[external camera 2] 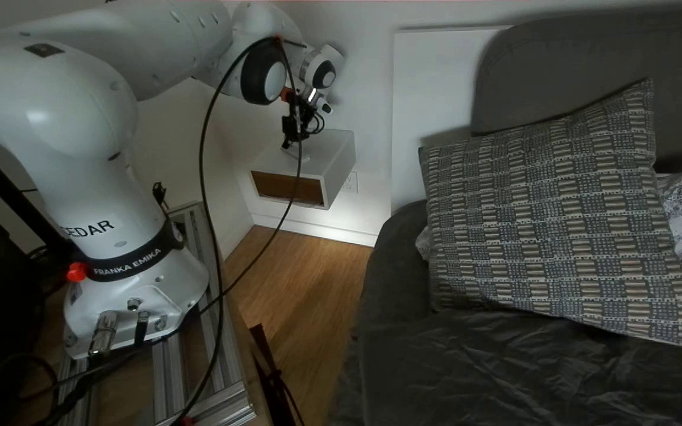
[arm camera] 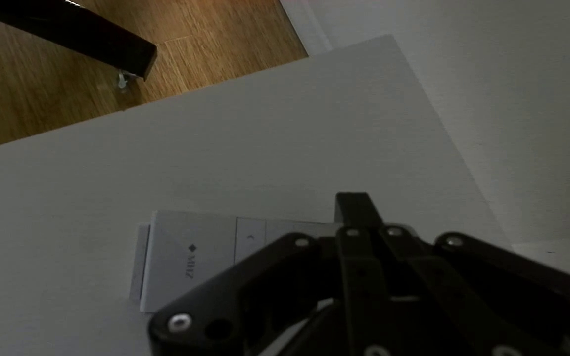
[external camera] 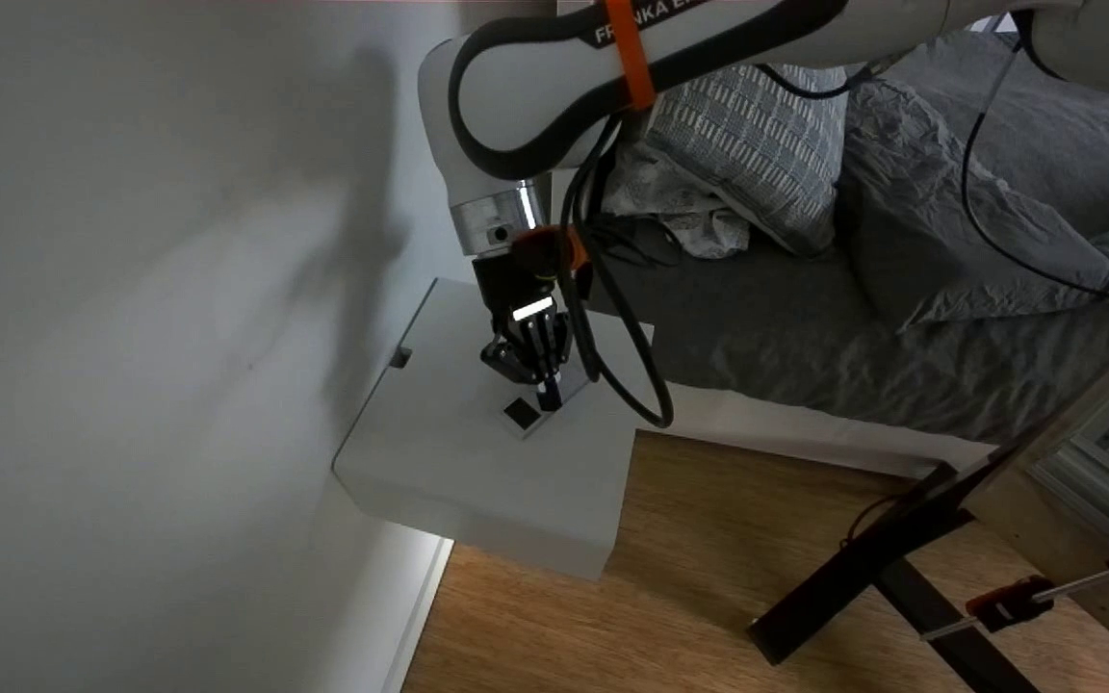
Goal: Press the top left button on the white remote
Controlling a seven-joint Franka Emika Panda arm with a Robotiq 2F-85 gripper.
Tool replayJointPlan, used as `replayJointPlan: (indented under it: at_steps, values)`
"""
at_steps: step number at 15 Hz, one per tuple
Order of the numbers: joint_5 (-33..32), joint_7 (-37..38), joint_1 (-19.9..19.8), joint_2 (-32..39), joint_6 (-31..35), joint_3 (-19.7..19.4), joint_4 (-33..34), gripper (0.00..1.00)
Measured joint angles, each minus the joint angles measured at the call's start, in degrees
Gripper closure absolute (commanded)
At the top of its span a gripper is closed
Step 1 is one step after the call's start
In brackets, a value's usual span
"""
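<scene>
One white remote [arm camera: 211, 252] beneath the tool [arm camera: 358, 213]

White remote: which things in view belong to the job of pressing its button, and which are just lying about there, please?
Belong to the job:
white remote
tool, covering part of the remote in the wrist view

Just around:
white box shelf, only supporting the remote
patterned pillow
dark grey bedding
clamp
</scene>
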Motion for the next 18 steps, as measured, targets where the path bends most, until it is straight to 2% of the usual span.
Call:
replayJointPlan:
  at_steps: [18]
  values:
    - [1.0, 2.6, 0.5, 0.0, 3.0, -1.6, -0.3, 1.00]
